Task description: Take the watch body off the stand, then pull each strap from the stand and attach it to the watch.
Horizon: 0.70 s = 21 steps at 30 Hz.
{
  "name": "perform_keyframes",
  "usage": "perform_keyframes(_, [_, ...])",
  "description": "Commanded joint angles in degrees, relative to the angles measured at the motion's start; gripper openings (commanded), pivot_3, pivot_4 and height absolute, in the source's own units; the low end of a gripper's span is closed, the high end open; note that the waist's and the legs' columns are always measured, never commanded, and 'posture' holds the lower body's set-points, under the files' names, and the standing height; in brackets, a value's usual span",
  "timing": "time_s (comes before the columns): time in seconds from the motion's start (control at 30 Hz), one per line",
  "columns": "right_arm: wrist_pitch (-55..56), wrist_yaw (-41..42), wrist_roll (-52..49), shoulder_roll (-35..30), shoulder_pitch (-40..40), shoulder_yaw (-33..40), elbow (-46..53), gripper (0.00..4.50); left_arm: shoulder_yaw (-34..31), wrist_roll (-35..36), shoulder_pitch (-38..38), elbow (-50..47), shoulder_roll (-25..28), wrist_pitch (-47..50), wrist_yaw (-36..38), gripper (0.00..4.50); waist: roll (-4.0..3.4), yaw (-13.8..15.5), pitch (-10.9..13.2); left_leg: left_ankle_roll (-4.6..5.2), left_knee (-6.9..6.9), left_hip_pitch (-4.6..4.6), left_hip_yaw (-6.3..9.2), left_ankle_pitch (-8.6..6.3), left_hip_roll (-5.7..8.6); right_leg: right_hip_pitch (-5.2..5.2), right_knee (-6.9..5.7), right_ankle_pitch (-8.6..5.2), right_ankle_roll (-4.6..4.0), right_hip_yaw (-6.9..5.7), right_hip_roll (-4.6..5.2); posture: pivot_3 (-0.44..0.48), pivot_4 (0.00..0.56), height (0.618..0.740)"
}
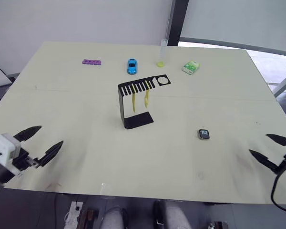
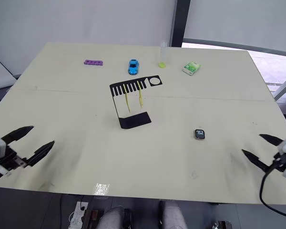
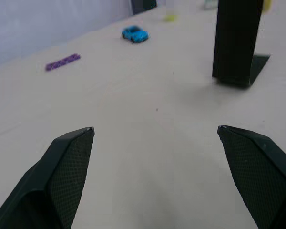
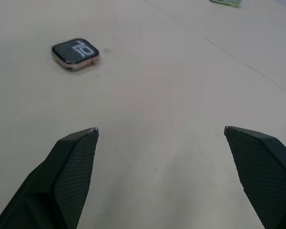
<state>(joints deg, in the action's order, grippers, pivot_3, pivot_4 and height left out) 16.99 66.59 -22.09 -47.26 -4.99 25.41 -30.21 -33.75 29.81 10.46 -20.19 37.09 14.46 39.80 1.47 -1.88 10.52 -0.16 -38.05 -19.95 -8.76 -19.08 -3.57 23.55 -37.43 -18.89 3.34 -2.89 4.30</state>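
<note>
Black textured pincer fingers (image 3: pixel 69 171), white wrist housing, black cable.

Lab-like test room, large pale table (image 1: pixel 76 157), plain white walls (image 1: pixel 76 19), cables on floor (image 1: pixel 76 212)

In the left wrist view the stand (image 3: pixel 234 40) is cut off at the top edge, so its slotted top plate and most of the straps (image 1: pixel 139 99) are out of sight there. The right wrist view cuts the green packet (image 4: pixel 226 2) at its top edge. The marks on the watch body (image 1: pixel 203 134) can be read from the head views.
</note>
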Motion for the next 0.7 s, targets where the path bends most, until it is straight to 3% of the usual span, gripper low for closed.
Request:
perform_keyframes(0.03, [-0.9, -0.2, -1.4, 1.2, -2.7, -1.6, 3.8, 4.48, 5.0, 1.5, -1.9, -9.3, -1.0, 8.7, -8.1, 4.5, -0.05, 0.0, 0.0, -0.02, 0.0, 0.0, 0.0, 0.01, 0.0, 0.01, -0.01, 0.0, 0.0, 0.0, -0.01, 0.0, 0.15, 0.74])
perform_keyframes(0.33, [-6.0, 3.7, -6.4, 7.4, -8.5, -8.2, 13.9, 4.48, 23.7, -6.0, -7.6, -22.9, -14.4, 16.6, -27.4, 4.5, -0.08, 0.3, 0.0, -0.03, -0.11, -0.03, 0.02, 0.05, -0.01, -0.01, -0.01, 0.02, 0.04, 0.0, -0.08, 0.0, 0.15, 0.74])
perform_keyframes(0.57, [-9.8, 4.9, -7.4, 8.8, -9.3, -12.0, 19.5, 4.48, 34.4, -16.3, -11.2, -21.2, -20.6, 16.8, -35.4, 4.5, -0.08, 0.4, 0.0, -0.01, -0.13, -0.06, 0.04, 0.07, 0.0, -0.01, 0.01, 0.02, 0.03, 0.0, -0.1, 0.0, 0.15, 0.74])
perform_keyframes(0.7, [-13.5, 2.3, -6.5, 9.6, -11.3, -15.0, 23.9, 4.48, 40.4, -23.0, -15.0, -14.3, -25.4, 13.3, -39.5, 4.5, -0.08, 0.3, 0.0, 0.0, -0.14, -0.06, 0.03, 0.08, 0.01, -0.01, 0.01, 0.02, 0.03, 0.0, -0.1, 0.0, 0.15, 0.74])
